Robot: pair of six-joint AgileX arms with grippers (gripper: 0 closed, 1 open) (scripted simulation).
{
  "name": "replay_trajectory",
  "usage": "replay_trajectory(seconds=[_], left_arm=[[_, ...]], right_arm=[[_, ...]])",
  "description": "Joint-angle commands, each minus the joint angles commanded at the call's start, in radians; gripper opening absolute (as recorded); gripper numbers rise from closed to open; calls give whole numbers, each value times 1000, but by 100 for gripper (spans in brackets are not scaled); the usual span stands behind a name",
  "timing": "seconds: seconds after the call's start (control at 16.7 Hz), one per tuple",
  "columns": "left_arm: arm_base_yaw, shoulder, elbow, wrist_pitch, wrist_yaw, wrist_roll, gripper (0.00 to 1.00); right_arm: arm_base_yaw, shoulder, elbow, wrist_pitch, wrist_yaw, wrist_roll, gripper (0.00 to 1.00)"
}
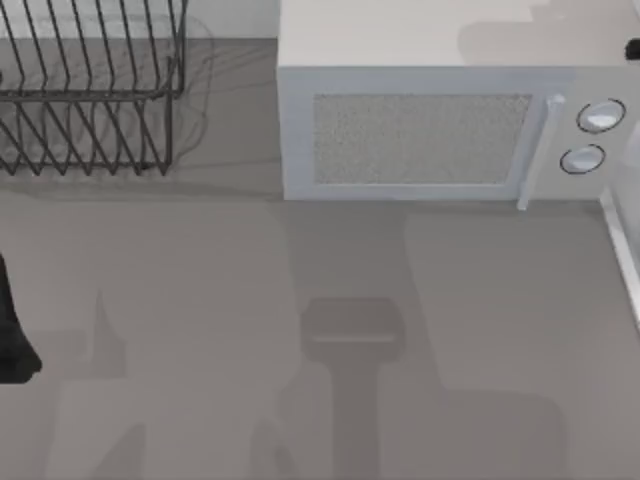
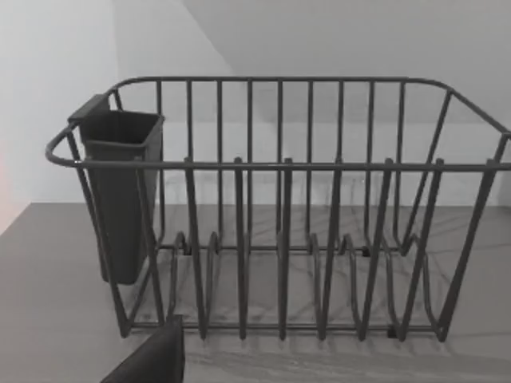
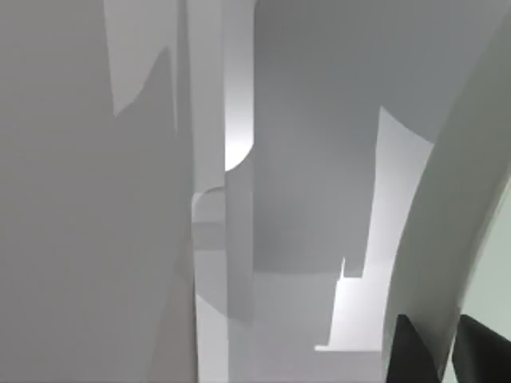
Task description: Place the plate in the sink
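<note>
In the right wrist view the plate (image 3: pixel 459 179) shows as a pale curved rim with a mint-green face, running down between the two dark fingertips of my right gripper (image 3: pixel 445 351), which is shut on its edge. Pale grey and white walls lie beyond it. In the top view the sink (image 1: pixel 622 250) is a narrow slanted white strip at the table's right edge, and a small dark part of my right arm (image 1: pixel 632 48) sits at the top right. My left arm (image 1: pixel 10 340) is parked at the table's left edge.
A dark wire dish rack (image 1: pixel 90 90) stands at the back left, with a dark utensil cup (image 2: pixel 120 191) hung on one end. A grey-white microwave (image 1: pixel 440 130) with two round knobs stands at the back, left of the sink. The grey tabletop (image 1: pixel 200 300) lies in front.
</note>
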Motion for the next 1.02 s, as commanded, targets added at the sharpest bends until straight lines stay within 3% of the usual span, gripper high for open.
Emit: replay_trajectory(seconds=[0.78,1.02], left_arm=[[0,0,0,0,0,0,100],[0,0,0,0,0,0,100]], right_arm=[[0,0,0,0,0,0,98],[0,0,0,0,0,0,100]])
